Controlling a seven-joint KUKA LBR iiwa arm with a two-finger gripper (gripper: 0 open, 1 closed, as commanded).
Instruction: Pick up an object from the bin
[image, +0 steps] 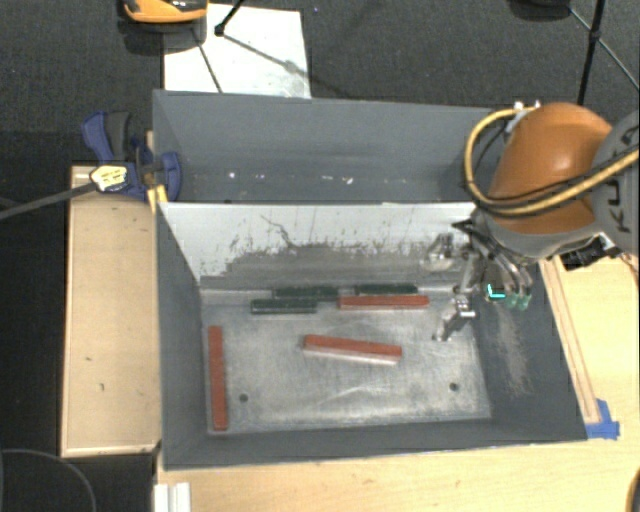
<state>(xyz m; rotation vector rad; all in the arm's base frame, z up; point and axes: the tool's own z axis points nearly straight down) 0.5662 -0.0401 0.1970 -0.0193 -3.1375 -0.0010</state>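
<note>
Hovering gripper near flat red bar

- dark grey carpet floor, top and left.
- white sheet lying on it, top centre.
- black cable crossing the floor at left.
</note>
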